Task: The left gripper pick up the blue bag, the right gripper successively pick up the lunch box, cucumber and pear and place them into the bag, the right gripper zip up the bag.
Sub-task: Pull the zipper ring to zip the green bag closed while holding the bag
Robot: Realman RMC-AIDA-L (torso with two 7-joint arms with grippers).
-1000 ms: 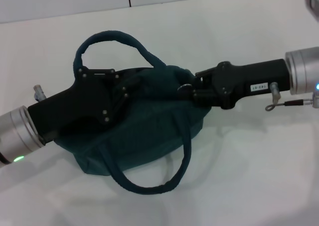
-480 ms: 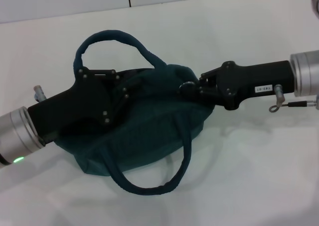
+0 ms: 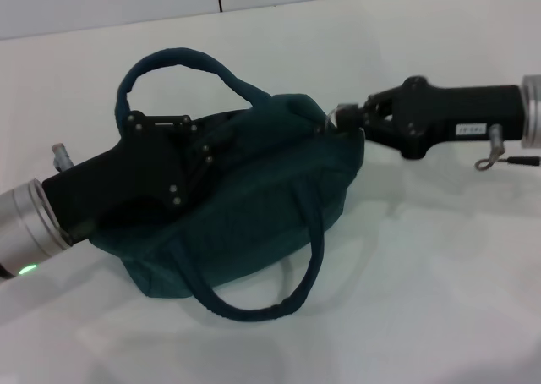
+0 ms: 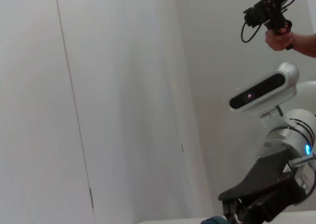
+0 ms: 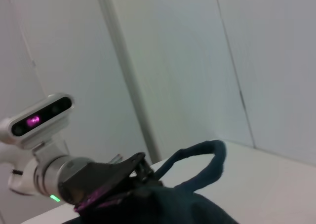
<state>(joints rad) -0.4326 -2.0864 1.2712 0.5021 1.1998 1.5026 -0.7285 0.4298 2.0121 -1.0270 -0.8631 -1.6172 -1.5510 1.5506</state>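
Bag point(image 3: 254, 206): a soft, dark blue-green cloth bag lying on the white table point(image 3: 439, 299), bulging and rounded, its top seam drawn together along the ridge; no contents show.
Handles: one looped handle point(image 3: 169, 63) arches up over the far side of the bag; the other handle point(image 3: 279, 295) droops down onto the table on the near side.
Left gripper point(image 3: 190, 151): a black body with visible screws, lying against the bag's left end, its silver wrist with a green light out beyond the bag's left edge. Its fingers are pressed into the cloth near the top seam, nearly closed; whether they pinch the fabric cannot be told.
Right gripper point(image 3: 338, 117): a black body with a small white sticker, reaching in from the bag's right side. Its fingertips are drawn close together at the right end of the bag's top seam, pinched on a small pale metal piece there, seemingly the zip pull.
Wrist views: the right wrist view shows the bag point(image 5: 187, 204) with its raised handle and the left gripper point(image 5: 106, 182) beyond it; the left wrist view shows only a sliver of the bag by the right gripper point(image 4: 261, 197).
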